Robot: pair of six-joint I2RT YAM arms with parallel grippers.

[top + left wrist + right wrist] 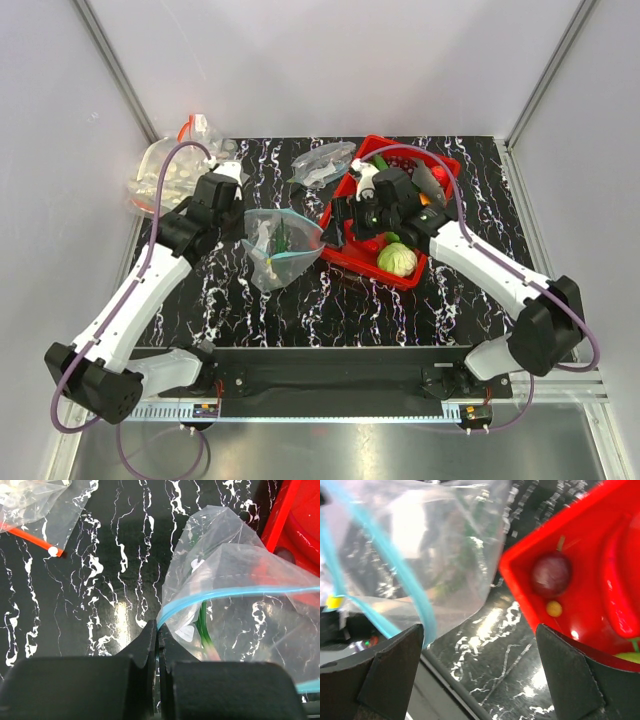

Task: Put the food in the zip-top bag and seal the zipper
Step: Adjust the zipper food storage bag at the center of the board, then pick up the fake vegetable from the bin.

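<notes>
left gripper (158,639): clamped shut on the corner of the zip-top bag (235,560), right at the end of the zipper (240,594). The bag stands tented off the table (100,580), ahead of the fingers and to their right.
right gripper (479,640): jaws spread wide with nothing between them. The bag's mouth is just ahead-left of its fingers and the red tray (580,540) just ahead-right.
in the bag: a green piece (202,625) with a thin stem shows through the film. It is probably food already inside, though glare keeps me from saying which item.
in the tray: the pale green round cabbage (397,259) sits behind the right gripper, beside its wrist. A dark red round piece (551,575) and a small yellow bit (553,609) lie in the corner ahead of it.
off-task: a second clear bag (30,502) lies well ahead-left of the left gripper.
step in hand: loading, by my reading — mouth held up by one arm, the other empty between tray and bag.
next move calls for: the right gripper reaching back into the tray and closing squarely on a glossy, rounded piece that could squirt out. The left pinch must hold firm so the mouth does not sag. Sealing comes after.
writing: none legible — faint white marks on the film are too small to read.
</notes>
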